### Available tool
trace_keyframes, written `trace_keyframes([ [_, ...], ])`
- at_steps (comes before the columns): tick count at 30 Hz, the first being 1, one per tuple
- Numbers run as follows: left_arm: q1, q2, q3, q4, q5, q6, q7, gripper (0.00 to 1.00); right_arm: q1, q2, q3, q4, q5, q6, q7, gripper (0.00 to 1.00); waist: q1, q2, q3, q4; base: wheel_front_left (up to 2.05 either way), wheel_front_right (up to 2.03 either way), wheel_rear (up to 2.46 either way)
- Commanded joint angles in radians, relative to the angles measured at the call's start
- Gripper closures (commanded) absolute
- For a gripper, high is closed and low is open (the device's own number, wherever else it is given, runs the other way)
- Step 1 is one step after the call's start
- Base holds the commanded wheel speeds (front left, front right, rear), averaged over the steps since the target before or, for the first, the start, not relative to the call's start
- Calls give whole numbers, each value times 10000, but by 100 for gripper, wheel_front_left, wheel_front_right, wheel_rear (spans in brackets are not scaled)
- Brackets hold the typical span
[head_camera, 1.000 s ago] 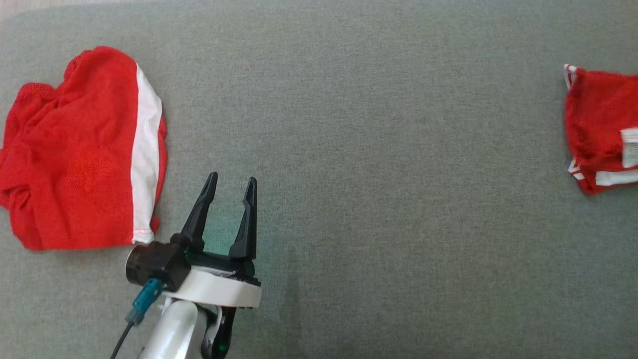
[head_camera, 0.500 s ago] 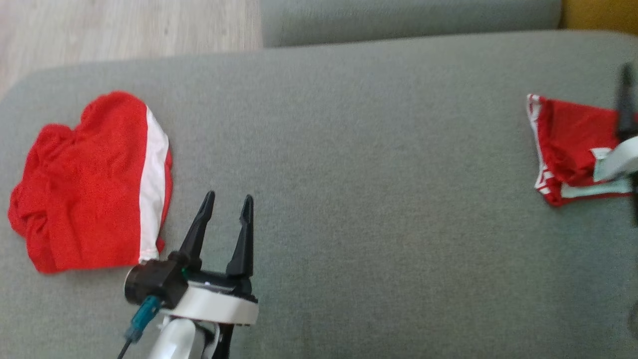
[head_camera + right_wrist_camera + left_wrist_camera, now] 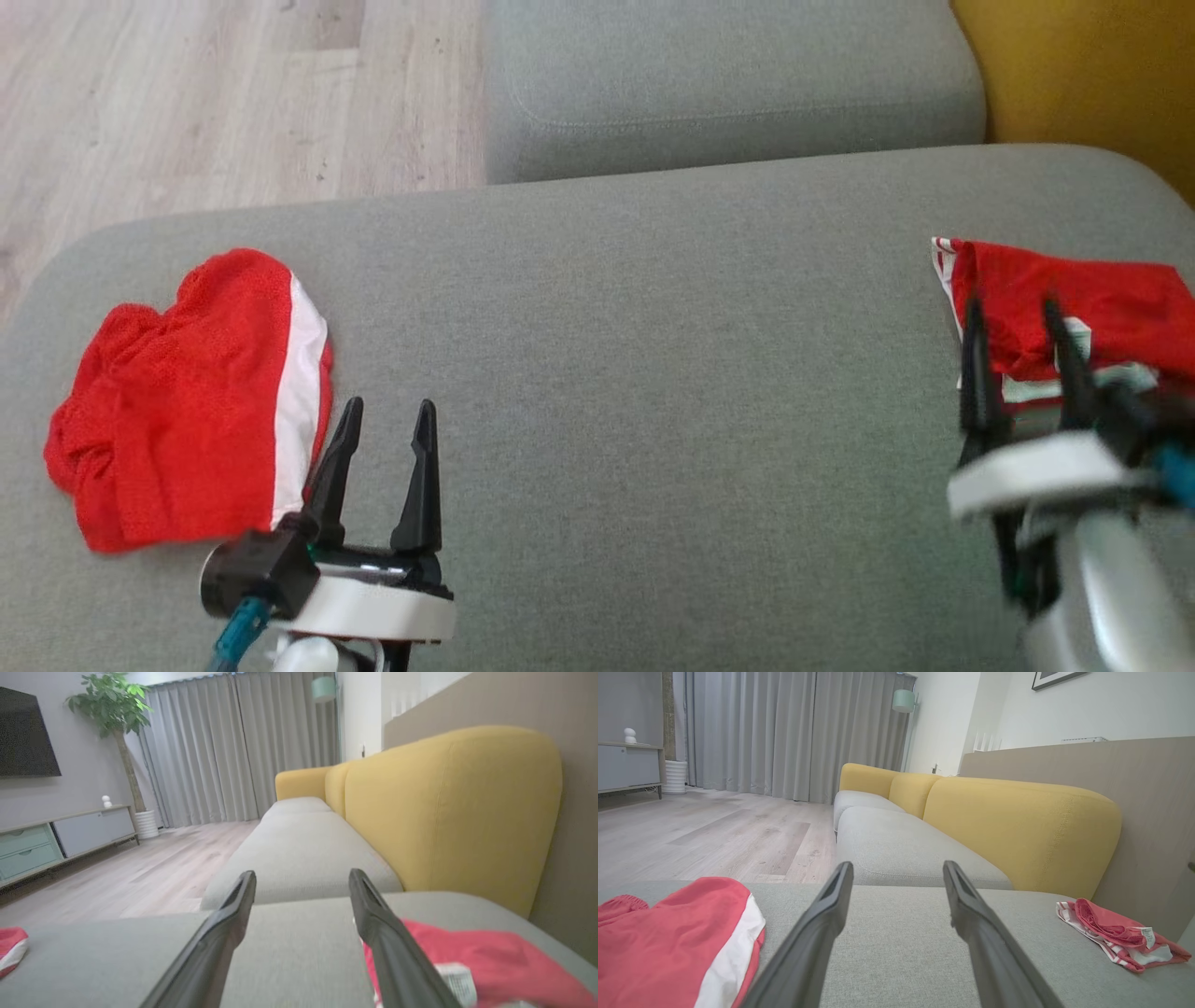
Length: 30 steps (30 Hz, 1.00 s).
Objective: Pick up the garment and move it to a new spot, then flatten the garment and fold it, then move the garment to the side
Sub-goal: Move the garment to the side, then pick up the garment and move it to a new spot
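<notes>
A crumpled red garment with a white stripe (image 3: 177,411) lies at the left of the grey seat cushion (image 3: 653,373); the left wrist view has it at lower left (image 3: 668,942). My left gripper (image 3: 389,403) hovers just right of it, open and empty. A second, folded red garment with white trim and a label (image 3: 1092,289) lies at the right, also seen from the left wrist (image 3: 1115,938). My right gripper (image 3: 1013,306) stands open over its near left edge, holding nothing. From the right wrist, this cloth (image 3: 490,961) lies under and right of the right finger (image 3: 387,942).
A second grey cushion (image 3: 728,84) adjoins the far edge. The yellow backrest (image 3: 1074,65) runs along the right. Wooden floor (image 3: 187,93) lies beyond the cushion's far left edge. Bare grey fabric spans the stretch between the two garments.
The head camera has tilted up, bringing floor, far cushion and backrest into view. My right gripper has come into view at the folded garment. The left gripper stays open beside the striped one.
</notes>
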Motion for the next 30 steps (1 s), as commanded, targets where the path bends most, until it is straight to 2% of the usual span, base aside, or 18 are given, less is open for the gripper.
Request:
trace_keyframes([
  [1, -251, 8, 354, -362, -22, -63, -95, 0, 220, 163, 171, -490, -71, -7, -38, 0, 3, -1, -60, 59, 0, 0, 0],
  [10, 283, 8, 410, -341, -336, 76, -95, 0, 1910, 416, 728, -507, -130, -7, -239, 0, 3, -1, -116, -34, 0, 0, 0],
  [30, 272, 8, 423, -315, -508, 154, -95, 0, 2023, 424, 978, -880, 118, -7, -257, 0, 3, -1, -28, -108, 0, 0, 0],
])
